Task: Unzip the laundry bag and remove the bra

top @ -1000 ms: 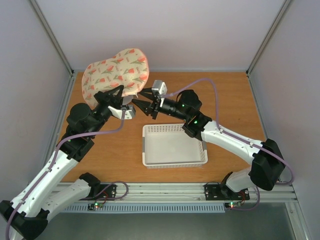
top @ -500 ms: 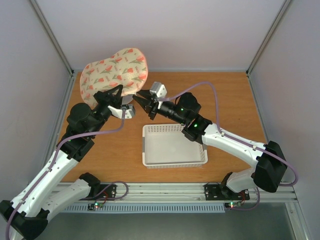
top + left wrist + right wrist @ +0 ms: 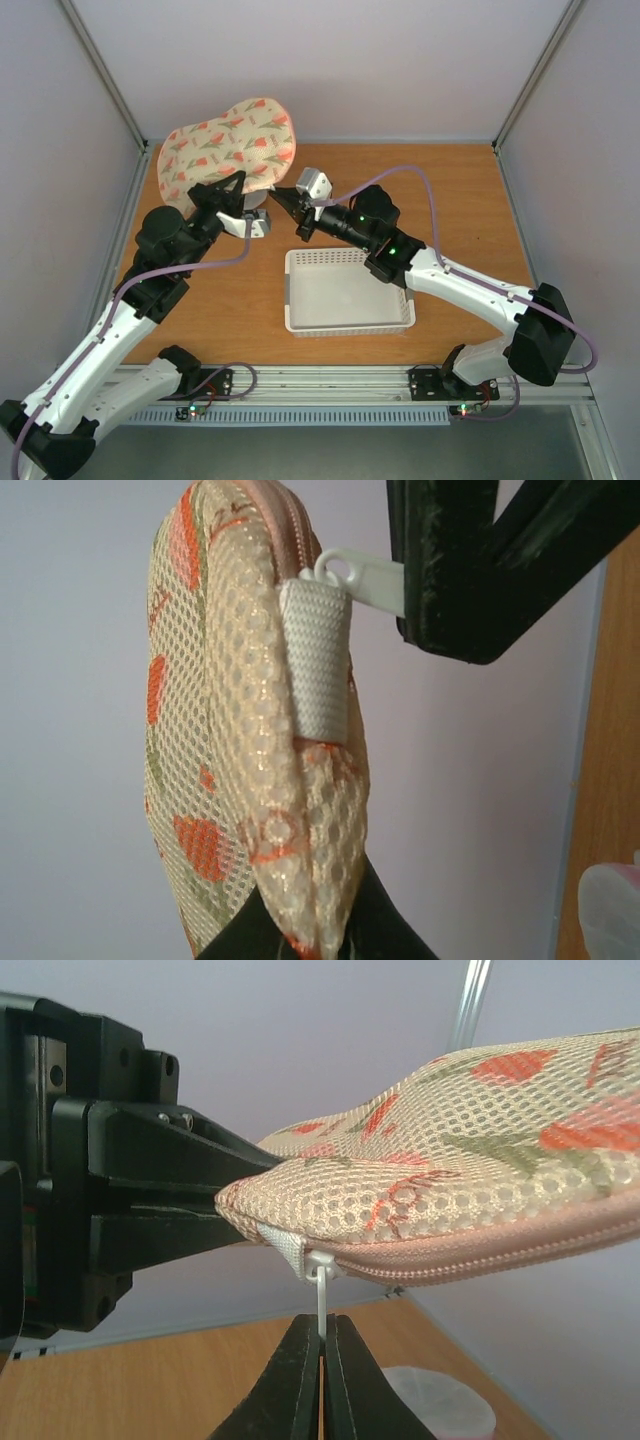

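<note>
bag [image 3: 232, 145]: held up over far-left tabletop [image 3: 450, 200], zip closed
left gripper [image 3: 237, 183]: jaws clenched on bag end beside zip start
right gripper [image 3: 321, 1338]: jaws pinched on white pull [image 3: 321, 1278]
bra: not seen, likely inside bag
tip: draw pull straight along zip line, away from left grip; bag taut, no sideways yank

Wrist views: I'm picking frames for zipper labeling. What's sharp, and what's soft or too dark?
Left wrist view: laundry bag mesh and zipper pull sharp, pale object at the corner blurred. Right wrist view: zipper teeth crisp, right end effector a near-black silhouette, no glare.
</note>
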